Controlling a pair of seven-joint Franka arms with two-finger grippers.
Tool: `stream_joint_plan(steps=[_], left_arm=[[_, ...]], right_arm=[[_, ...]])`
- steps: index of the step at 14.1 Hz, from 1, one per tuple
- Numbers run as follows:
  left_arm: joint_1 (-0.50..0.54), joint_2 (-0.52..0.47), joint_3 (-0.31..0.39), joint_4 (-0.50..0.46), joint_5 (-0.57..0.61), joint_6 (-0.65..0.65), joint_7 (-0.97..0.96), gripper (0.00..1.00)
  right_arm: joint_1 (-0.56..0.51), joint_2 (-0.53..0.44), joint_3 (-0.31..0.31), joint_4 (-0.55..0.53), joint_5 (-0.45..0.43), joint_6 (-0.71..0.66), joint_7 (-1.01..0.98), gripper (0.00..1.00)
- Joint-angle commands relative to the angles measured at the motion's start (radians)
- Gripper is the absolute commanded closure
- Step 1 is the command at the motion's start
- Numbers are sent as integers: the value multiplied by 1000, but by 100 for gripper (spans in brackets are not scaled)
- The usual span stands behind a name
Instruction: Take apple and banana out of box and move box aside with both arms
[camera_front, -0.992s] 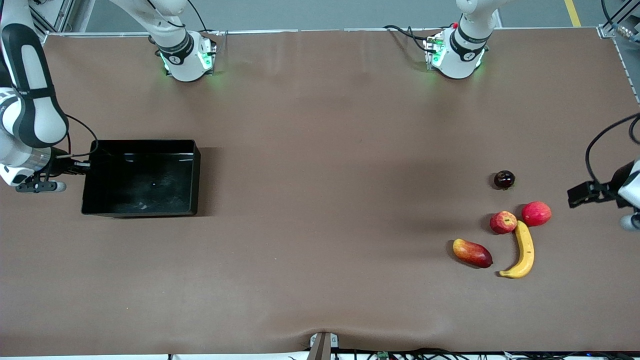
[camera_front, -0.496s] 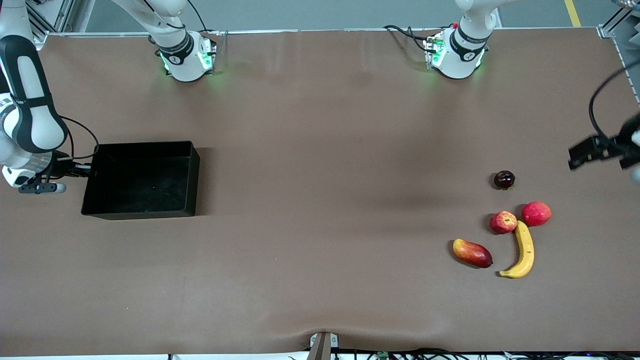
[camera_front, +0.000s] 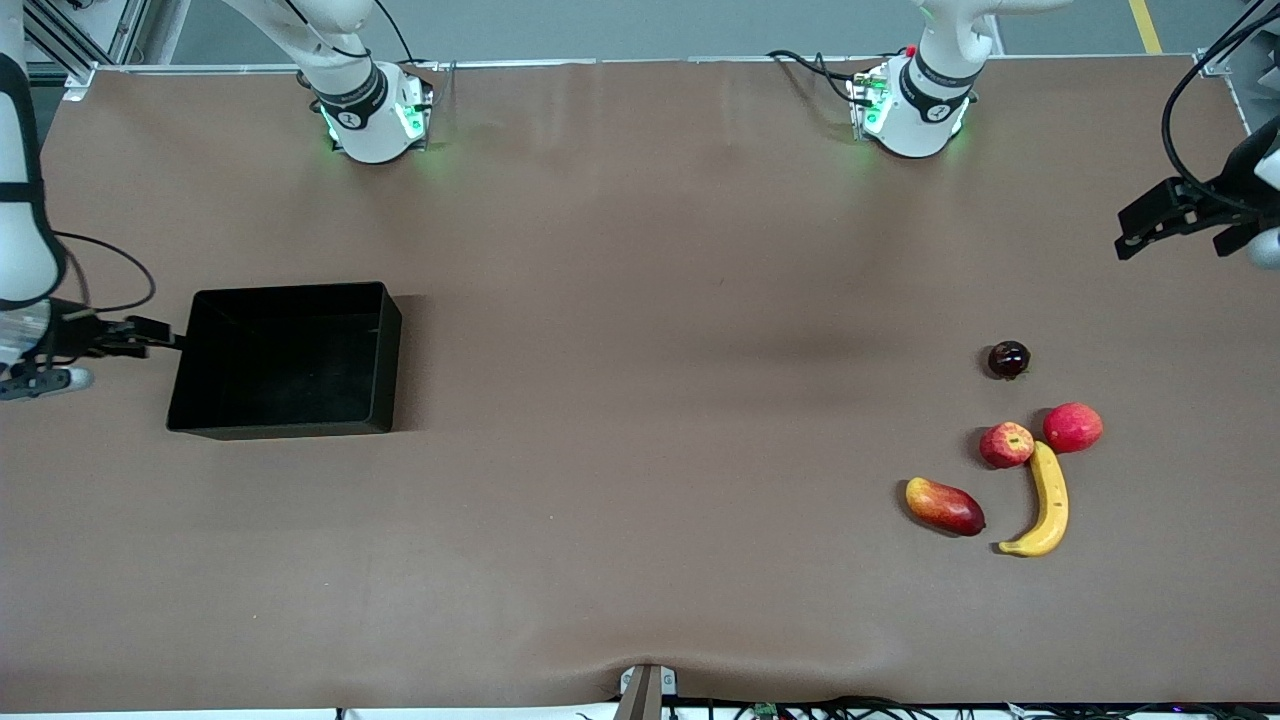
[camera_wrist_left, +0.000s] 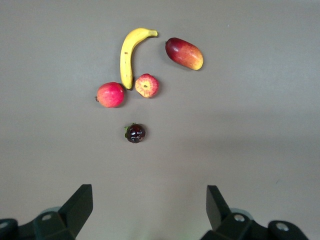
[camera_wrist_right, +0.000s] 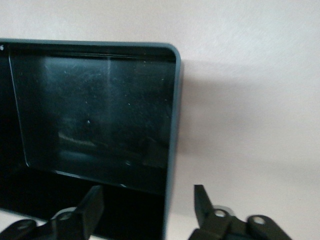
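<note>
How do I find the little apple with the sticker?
Look at the fruit cluster on the brown table toward the left arm's end. The apple sits at the top tip of the yellow banana, beside a plain red fruit. It is the smaller one, with yellowish patches and a small sticker.

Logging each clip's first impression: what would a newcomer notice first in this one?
First, the black box lying empty toward the right arm's end of the table, with the right gripper beside its wall, fingers open. Then the fruit cluster toward the left arm's end: banana touching the stickered apple, with a mango, a plain red fruit and a small dark fruit. The open left gripper hangs above them.
</note>
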Motion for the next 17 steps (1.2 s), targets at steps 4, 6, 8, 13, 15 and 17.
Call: stream_joint_plan(steps=[4, 6, 8, 13, 15, 17], left_arm=[[-7, -33, 10, -38, -20, 9, -22, 0], [-4, -33, 11, -35, -20, 3, -20, 0], [-4, -33, 14, -33, -20, 4, -19, 0], [-5, -33, 14, -27, -18, -8, -5, 0], [-16, -28, 10, -29, -18, -9, -19, 0], [-14, -28, -12, -29, -17, -9, -19, 0]], right_arm=[[10, 35, 21, 239, -93, -141, -37, 0], [63, 36, 20, 327, -101, -185, -30, 0], [113, 35, 20, 388, -139, -252, -27, 0], [159, -10, 24, 425, -96, -459, 131, 0], [212, -46, 23, 424, -84, -519, 251, 0], [238, -86, 26, 421, -81, -570, 372, 0]])
